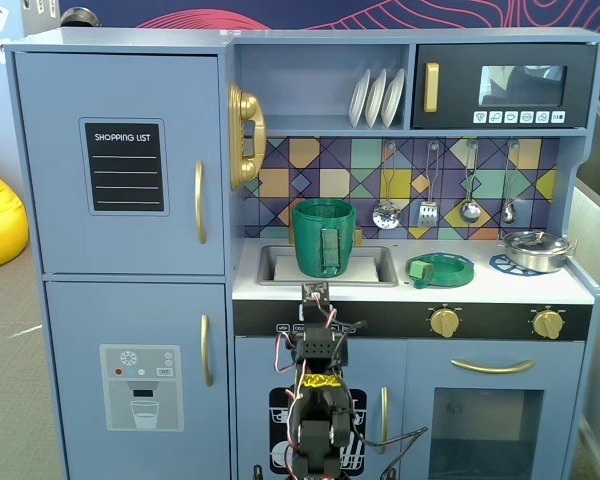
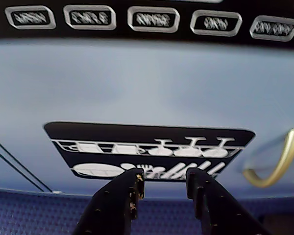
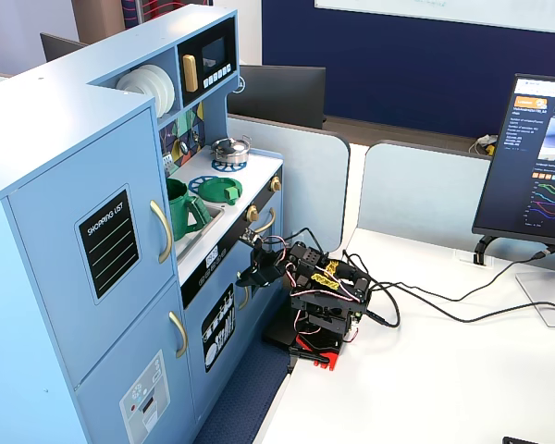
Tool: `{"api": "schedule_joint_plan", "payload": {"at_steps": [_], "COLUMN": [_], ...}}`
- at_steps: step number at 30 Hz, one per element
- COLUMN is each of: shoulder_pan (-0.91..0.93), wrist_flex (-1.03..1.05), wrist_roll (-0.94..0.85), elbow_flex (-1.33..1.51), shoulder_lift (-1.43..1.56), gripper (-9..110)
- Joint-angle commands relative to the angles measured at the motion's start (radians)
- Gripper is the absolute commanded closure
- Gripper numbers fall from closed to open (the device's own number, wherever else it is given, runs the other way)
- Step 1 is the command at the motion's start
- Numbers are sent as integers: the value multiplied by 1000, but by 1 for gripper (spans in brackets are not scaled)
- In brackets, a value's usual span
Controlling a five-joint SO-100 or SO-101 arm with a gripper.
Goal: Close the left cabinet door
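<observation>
left cabinet door point(image 1: 120, 165) already flush and shut, hand point(image 2: 162, 182) narrowly parted and empty before the dishwasher panel point(image 2: 152, 152), so probably only retreat remaining.

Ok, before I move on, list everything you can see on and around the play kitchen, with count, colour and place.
left cabinet door: 1, light blue, top left, shut
dispenser door: 1, light blue, below it
gold phone: 1, beside shelf
plates: 3, white, shelf
microwave: 1, black, top right
hanging utensils: 4, silver, backsplash
green pitcher: 1, in sink
green lid: 1, counter
steel pot: 1, right counter
monitor: 1, black, desk
gripper: 1, black, at dishwasher door, open
</observation>
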Motion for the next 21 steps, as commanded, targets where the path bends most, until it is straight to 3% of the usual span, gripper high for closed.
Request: {"api": "schedule_joint_plan", "payload": {"at_steps": [1, 6, 15, 21], "shoulder_pan": [38, 61, 72, 66], "wrist_flex": [-29, 29, 479, 617], "wrist_roll": [5, 37, 152, 163], "elbow_flex": [57, 112, 124, 126], "shoulder_lift": [64, 64, 64, 64], "gripper": [101, 101, 101, 101]}}
